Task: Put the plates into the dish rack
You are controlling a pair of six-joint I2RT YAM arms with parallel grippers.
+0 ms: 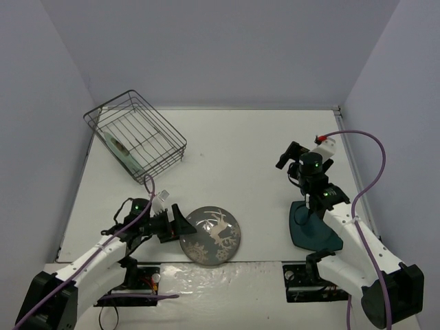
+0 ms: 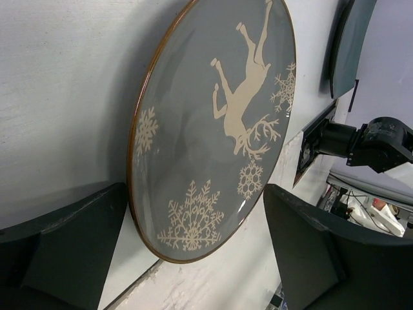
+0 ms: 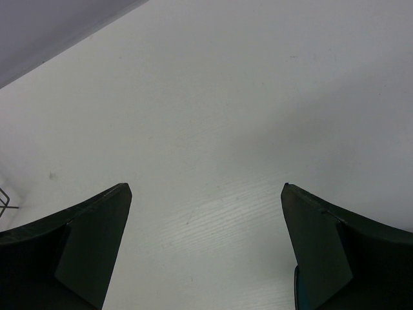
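Observation:
The grey deer plate (image 1: 211, 234) lies flat on the table near the front edge. My left gripper (image 1: 184, 223) is open at its left rim. In the left wrist view the plate (image 2: 213, 129) fills the view and its near rim sits between the spread fingers (image 2: 310, 252) of that gripper (image 2: 193, 223). The dark teal plate (image 1: 313, 230) lies at the front right, partly under the right arm. The mint-green plate (image 1: 124, 152) stands inside the dish rack (image 1: 165, 127) at the back left. My right gripper (image 1: 289, 157) is open and empty above bare table (image 3: 205, 187).
Purple cables run along both arms. The right wall is close beside the right arm. The teal plate (image 2: 352, 39) and the right arm's base (image 2: 381, 142) show beyond the deer plate in the left wrist view.

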